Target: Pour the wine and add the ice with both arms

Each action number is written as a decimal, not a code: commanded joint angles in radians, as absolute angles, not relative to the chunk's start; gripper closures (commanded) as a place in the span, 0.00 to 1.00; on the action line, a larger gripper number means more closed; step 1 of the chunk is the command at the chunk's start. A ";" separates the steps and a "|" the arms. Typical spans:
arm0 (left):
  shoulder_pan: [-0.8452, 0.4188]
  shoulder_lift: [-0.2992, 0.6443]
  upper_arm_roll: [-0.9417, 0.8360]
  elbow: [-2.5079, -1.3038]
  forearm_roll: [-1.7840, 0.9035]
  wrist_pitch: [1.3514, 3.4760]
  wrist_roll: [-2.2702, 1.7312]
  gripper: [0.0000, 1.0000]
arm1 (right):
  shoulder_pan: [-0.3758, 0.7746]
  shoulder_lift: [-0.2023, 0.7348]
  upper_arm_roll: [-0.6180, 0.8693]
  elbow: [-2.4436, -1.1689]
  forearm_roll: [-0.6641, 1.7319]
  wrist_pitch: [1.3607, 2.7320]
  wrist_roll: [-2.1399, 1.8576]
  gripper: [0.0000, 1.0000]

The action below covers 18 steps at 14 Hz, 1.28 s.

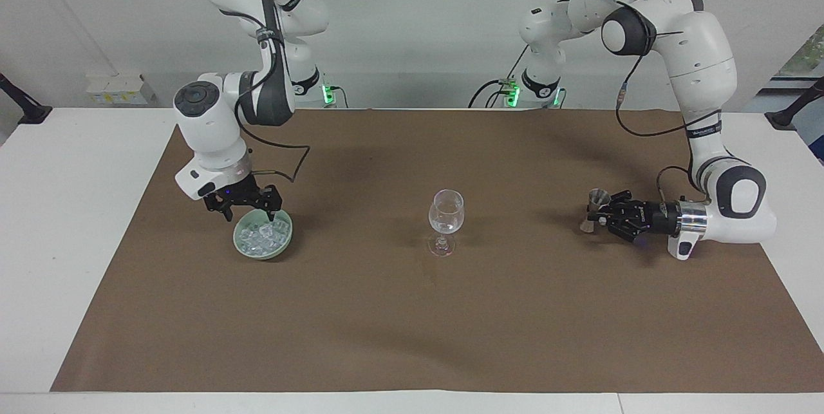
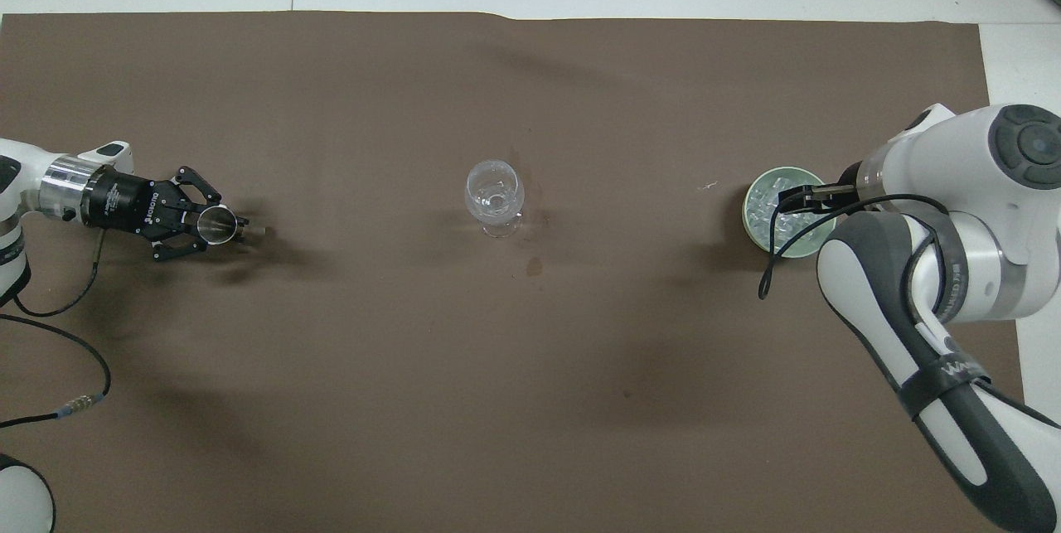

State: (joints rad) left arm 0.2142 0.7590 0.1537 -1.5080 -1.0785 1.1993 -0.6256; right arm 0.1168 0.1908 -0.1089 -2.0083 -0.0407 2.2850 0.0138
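A pale green bowl (image 1: 280,243) of ice (image 1: 260,235) sits toward the right arm's end of the table; in the overhead view the bowl (image 2: 753,222) and its ice (image 2: 772,200) are partly covered by the arm. My right gripper (image 1: 250,213) is open, its tips just above the ice, and it also shows in the overhead view (image 2: 802,195). A clear stemmed glass (image 1: 446,211) (image 2: 495,194) stands upright mid-table. My left gripper (image 1: 604,216) (image 2: 209,226) lies level, low over the mat, shut on a small metal jigger (image 1: 598,197) (image 2: 218,225).
A brown mat (image 1: 412,324) covers most of the white table (image 1: 71,221). A small dark stain (image 2: 535,268) marks the mat just nearer to the robots than the glass. The right arm's forearm (image 2: 928,351) reaches in over its end of the mat.
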 commanded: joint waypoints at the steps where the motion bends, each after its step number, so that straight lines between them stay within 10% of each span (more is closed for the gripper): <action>1: 0.206 0.755 0.164 -1.532 -1.106 1.184 -0.606 1.00 | 0.142 0.212 -0.109 -2.020 -0.061 2.321 -0.011 0.00; 13: 0.199 0.758 0.164 -1.560 -1.120 1.212 -0.583 0.97 | 0.163 0.247 -0.110 -2.020 -0.101 2.359 -0.002 0.05; 18: 0.199 0.765 0.164 -1.552 -1.126 1.224 -0.566 0.96 | 0.163 0.245 -0.110 -2.020 -0.101 2.356 -0.003 0.31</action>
State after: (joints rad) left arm 0.2123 0.7668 0.1518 -1.5405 -1.0997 1.2072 -0.5815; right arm 0.1683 0.2477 -0.1119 -2.0130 -0.0854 2.3390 0.0119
